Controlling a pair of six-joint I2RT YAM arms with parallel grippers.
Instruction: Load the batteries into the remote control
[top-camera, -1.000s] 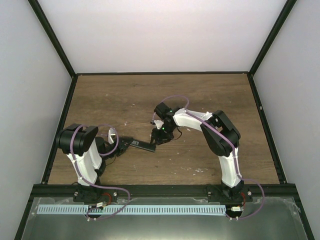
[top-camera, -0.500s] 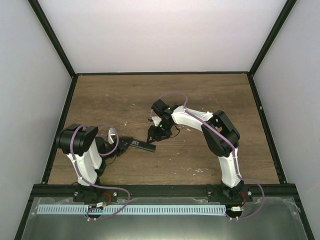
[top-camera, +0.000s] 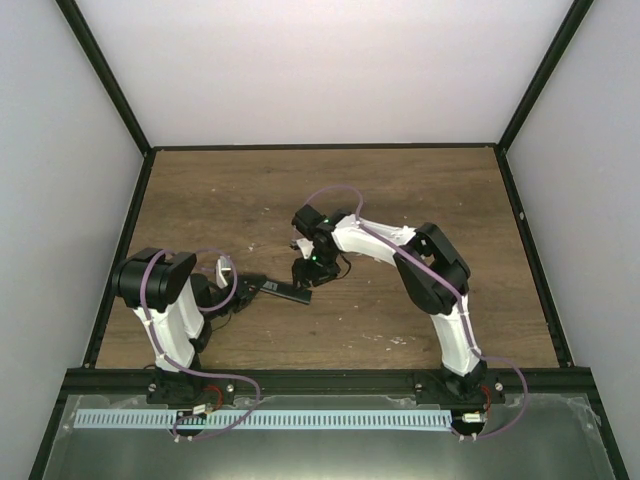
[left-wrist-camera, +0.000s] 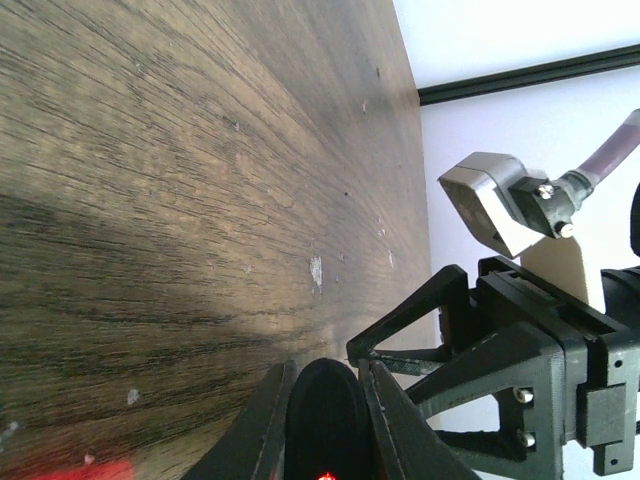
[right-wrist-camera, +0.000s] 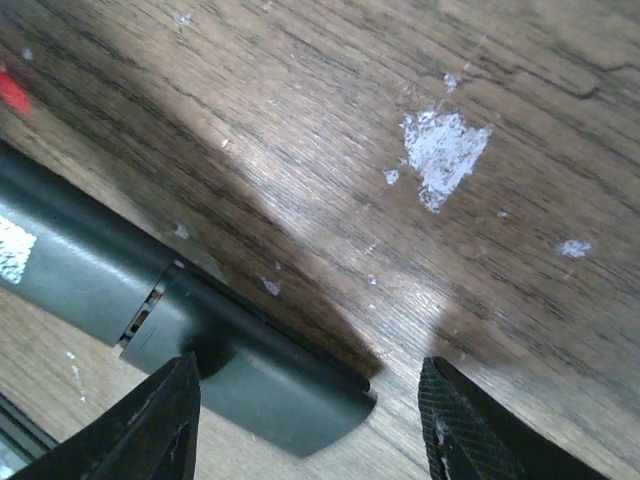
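Observation:
The slim black remote control (top-camera: 287, 291) lies low over the wooden table left of centre, and my left gripper (top-camera: 248, 290) is shut on its left end. In the left wrist view the remote's rounded end (left-wrist-camera: 325, 420) fills the gap between the left gripper's (left-wrist-camera: 325, 368) fingers. My right gripper (top-camera: 303, 274) hovers at the remote's right end, open. In the right wrist view its fingers (right-wrist-camera: 172, 415) stand wide apart around the dark end of the remote (right-wrist-camera: 150, 295), and the right gripper (right-wrist-camera: 308, 378) holds nothing. The batteries are out of view.
White scuffs and specks mark the wood (right-wrist-camera: 440, 150). A black frame borders the table (top-camera: 140, 215) with white walls behind. A metal tray (top-camera: 330, 445) runs along the near edge behind the arm bases. The right arm's black wrist (left-wrist-camera: 520, 350) looms close beside the left gripper.
My right gripper has shifted left and slightly back along the remote, and its fingers have spread wider. The left gripper and the remote have stayed put.

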